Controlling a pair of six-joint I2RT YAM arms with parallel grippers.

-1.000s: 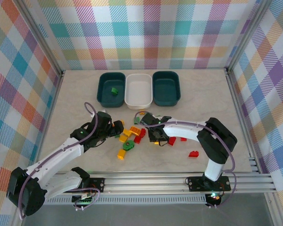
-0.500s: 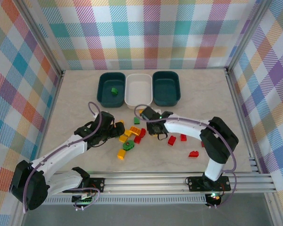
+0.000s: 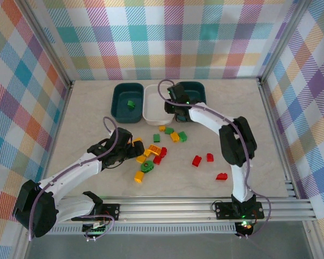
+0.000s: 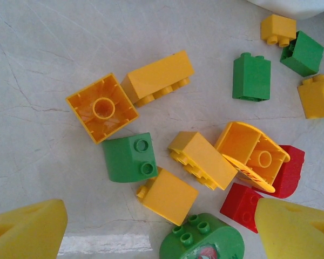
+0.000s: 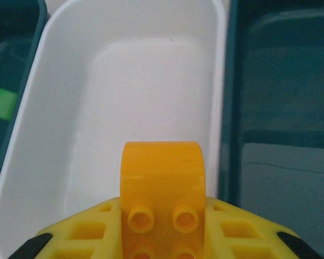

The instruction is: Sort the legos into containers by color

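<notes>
Legos (image 3: 154, 150) mostly lie loose mid-table, with one green in the left teal tub (image 3: 119, 108). The white tub (image 5: 151, 81) sits under the right gripper (image 5: 162, 237), which is clamped on a yellow brick (image 5: 162, 172). The left gripper (image 4: 159, 232) hangs open over the pile. Risk imo: the brick looks close to the rim, so a drop could bounce out.

glossy plastic legos (image 4: 200, 160), a smooth marble-patterned table (image 4: 43, 54), a matt white plastic tub (image 5: 151, 81).
</notes>
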